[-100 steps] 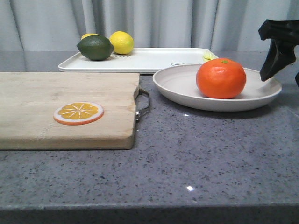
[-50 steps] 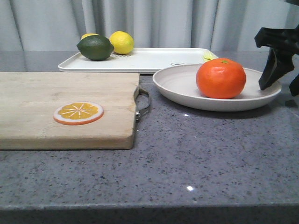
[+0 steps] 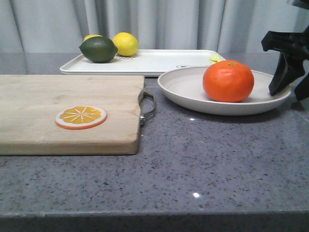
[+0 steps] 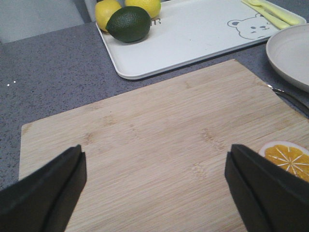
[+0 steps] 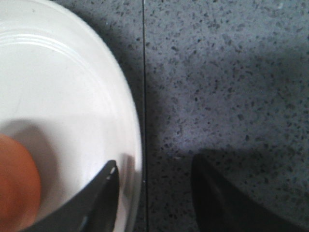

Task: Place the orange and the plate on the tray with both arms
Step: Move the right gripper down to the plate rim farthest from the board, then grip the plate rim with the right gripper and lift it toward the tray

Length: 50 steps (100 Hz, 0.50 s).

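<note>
The orange [image 3: 228, 80] sits in the off-white plate [image 3: 183, 94] on the counter, just in front of the white tray [image 3: 154, 63]. My right gripper [image 3: 288, 93] is open at the plate's right rim. In the right wrist view one finger [image 5: 101, 198] is inside the plate [image 5: 63, 96] and the other is outside over the counter, so the right gripper [image 5: 155, 162] straddles the rim, with the orange [image 5: 14, 183] beside it. My left gripper [image 4: 155, 150] is open with nothing between its fingers, above the cutting board [image 4: 159, 130]; it does not show in the front view.
A wooden cutting board [image 3: 67, 111] with a metal handle [image 3: 147, 107] lies at the left and bears an orange slice disc [image 3: 80, 117]. On the tray's far left are a dark green lime [image 3: 98, 49] and yellow lemons [image 3: 125, 43]. Yellow utensils [image 4: 268, 12] lie at its right end.
My right gripper has come down from above the plate's right edge to the rim, one finger now inside it. The orange, the plate and the tray have not moved.
</note>
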{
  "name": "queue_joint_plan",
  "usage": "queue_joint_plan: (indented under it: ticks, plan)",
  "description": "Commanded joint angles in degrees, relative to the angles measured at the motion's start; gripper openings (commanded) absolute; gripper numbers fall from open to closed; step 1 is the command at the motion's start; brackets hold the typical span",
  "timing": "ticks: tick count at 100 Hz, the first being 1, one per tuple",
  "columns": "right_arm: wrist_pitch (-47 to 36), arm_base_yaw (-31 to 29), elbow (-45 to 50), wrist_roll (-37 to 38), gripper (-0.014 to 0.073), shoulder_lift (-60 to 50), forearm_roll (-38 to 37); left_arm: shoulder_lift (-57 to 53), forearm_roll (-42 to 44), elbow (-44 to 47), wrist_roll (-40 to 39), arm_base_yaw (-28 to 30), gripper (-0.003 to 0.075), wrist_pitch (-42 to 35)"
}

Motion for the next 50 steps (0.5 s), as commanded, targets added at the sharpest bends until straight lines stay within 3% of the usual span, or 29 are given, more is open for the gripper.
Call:
queue_joint_plan:
  ticks: [1,50]
  plan:
    - [-1.3,0.1,-1.6,-0.4,0.0295,-1.3,1.1,-0.2,-0.5,-1.4,-0.5,0.3,0.0568,-4.7]
    - [-2.6,0.1,-1.6,-0.3,-0.0004,-1.3,5.9,-0.2,-0.5,-1.4,-0.5,0.3,0.0568,-4.7]
